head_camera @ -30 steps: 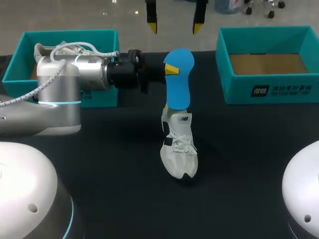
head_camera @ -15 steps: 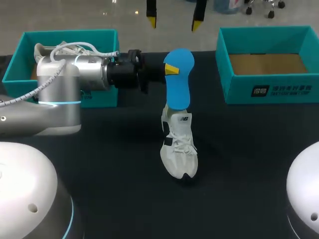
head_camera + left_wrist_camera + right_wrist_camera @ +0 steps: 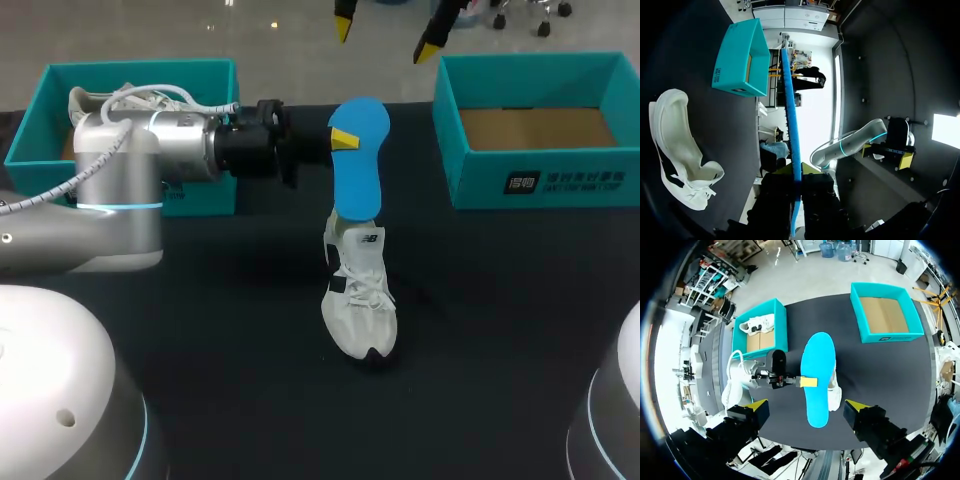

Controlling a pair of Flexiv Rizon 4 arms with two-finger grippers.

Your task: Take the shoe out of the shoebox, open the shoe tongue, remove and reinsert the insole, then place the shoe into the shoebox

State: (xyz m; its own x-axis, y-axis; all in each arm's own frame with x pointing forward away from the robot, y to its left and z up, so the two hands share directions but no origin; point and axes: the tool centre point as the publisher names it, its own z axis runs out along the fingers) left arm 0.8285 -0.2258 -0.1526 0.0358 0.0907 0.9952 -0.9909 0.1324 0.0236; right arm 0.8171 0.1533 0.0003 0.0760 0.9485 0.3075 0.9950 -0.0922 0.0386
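**Right gripper (image 3: 388, 33) has swung rightward since a second ago; the insole (image 3: 358, 160) and the left arm have stayed put.**

The blue insole is held level over the collar of the white shoe (image 3: 360, 300), which stands on the table (image 3: 200, 330) between the two boxes. The left gripper (image 3: 342, 139) is pinched on the insole's side. The right gripper is spread wide, carrying nothing, high over the far edge. I judge the shoe unboxed and the insole removed; reinserting it and returning the shoe to the empty shoebox (image 3: 530, 185) remain.
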